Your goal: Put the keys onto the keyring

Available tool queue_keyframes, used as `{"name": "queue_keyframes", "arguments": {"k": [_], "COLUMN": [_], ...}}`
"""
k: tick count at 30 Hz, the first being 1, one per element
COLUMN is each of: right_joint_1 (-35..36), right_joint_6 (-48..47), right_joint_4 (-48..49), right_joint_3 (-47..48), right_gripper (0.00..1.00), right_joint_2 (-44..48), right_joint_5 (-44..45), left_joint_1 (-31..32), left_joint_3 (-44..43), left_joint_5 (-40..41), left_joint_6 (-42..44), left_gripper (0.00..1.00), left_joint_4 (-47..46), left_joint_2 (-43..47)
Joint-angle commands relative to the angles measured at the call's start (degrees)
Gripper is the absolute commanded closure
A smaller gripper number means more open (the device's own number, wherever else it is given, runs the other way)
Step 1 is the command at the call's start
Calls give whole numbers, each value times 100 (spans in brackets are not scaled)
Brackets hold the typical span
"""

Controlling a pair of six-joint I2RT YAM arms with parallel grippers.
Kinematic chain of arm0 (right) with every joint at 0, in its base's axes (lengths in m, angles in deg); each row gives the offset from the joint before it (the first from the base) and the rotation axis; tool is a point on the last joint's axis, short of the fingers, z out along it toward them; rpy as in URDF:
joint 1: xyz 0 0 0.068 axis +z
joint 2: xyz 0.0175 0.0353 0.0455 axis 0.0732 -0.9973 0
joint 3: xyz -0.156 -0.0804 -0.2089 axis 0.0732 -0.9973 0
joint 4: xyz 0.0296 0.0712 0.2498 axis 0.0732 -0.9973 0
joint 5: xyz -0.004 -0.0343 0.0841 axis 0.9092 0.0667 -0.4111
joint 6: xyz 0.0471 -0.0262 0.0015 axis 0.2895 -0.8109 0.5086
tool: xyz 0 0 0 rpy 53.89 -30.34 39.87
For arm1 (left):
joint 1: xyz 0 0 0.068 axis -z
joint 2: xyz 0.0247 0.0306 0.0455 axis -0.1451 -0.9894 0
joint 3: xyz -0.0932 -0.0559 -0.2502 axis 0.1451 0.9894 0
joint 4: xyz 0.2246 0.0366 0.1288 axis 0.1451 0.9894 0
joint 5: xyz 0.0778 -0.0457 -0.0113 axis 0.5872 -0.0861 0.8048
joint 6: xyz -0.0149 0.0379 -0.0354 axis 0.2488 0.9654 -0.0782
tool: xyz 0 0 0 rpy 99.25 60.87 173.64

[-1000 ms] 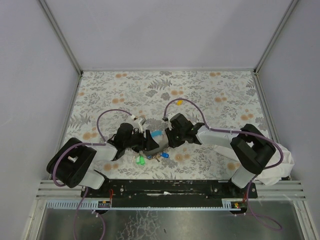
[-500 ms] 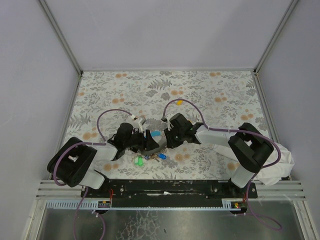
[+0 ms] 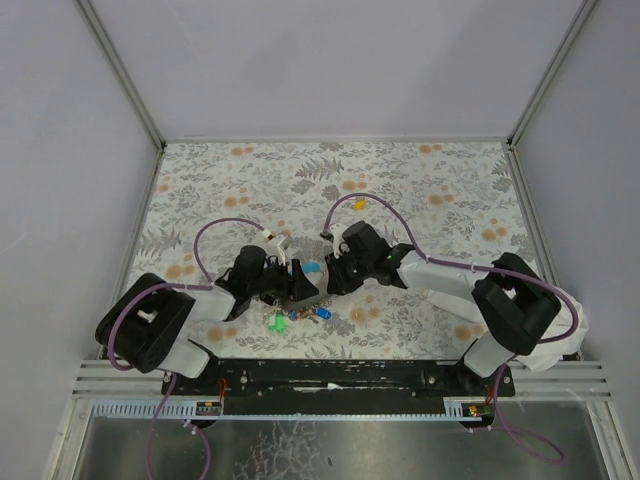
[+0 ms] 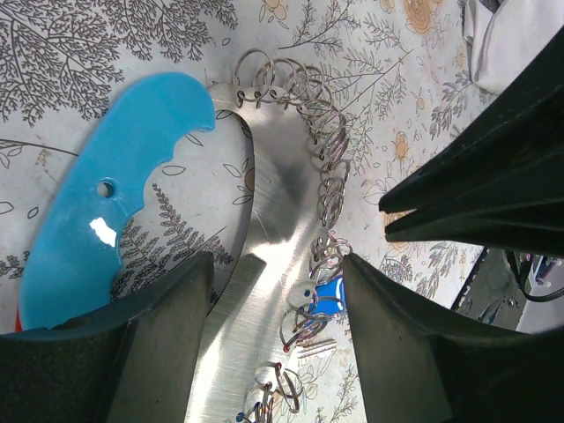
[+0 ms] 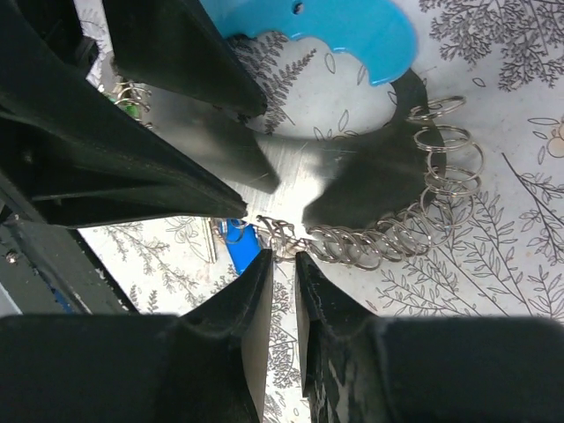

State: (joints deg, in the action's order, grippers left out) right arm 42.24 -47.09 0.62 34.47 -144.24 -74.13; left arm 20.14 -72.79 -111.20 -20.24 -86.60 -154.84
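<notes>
The keys (image 3: pixel 300 314) lie in a small cluster on the surface (image 3: pixel 450 180), just beside the curved metal strip (image 4: pixel 282 194). They are joined by the keyring (image 5: pixel 280 231). 1 yellow key (image 3: pixel 358 205) sits well apart, further back.

All of it looks light, hard and slick — thin wire and tiny capped keys that would likely skid or pivot rather than bend. I judge the best hold to be flat on a plastic cap, or squarely across the ring wire.

The left gripper (image 4: pixel 278 264) stands fairly wide, with the strip spanning its jaws and apparently clamped across its width. The right gripper (image 5: pixel 284 257) shows only a narrow slit, its tips at the keyring — I cannot tell whether it has pinched the wire.
</notes>
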Motion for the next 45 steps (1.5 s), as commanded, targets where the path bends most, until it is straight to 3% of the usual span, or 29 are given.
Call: {"name": "queue_keyframes", "arguments": {"k": [1, 14, 24, 30, 45], "right_joint_1": [-20, -21, -21, -20, -22], "right_joint_6": [-115, -268, -346, -376, -402], "right_joint_4": [-142, -147, 251, 348, -175], "right_joint_3": [220, 142, 84, 15, 179], "right_gripper": [76, 71, 70, 75, 75], "right_joint_2": [-129, -486, -557, -362, -302], "right_joint_5": [379, 796, 194, -112, 170], "left_joint_1": [-27, -32, -28, -26, -26], "left_joint_3": [-42, -50, -58, -49, -50], "left_joint_5": [-26, -45, -66, -72, -75], "left_joint_6": [34, 35, 35, 35, 26], "left_gripper": [40, 40, 40, 40, 40], "left_joint_4": [-24, -23, -31, -33, -32], "left_joint_2": [-107, -137, -153, -142, -139]}}
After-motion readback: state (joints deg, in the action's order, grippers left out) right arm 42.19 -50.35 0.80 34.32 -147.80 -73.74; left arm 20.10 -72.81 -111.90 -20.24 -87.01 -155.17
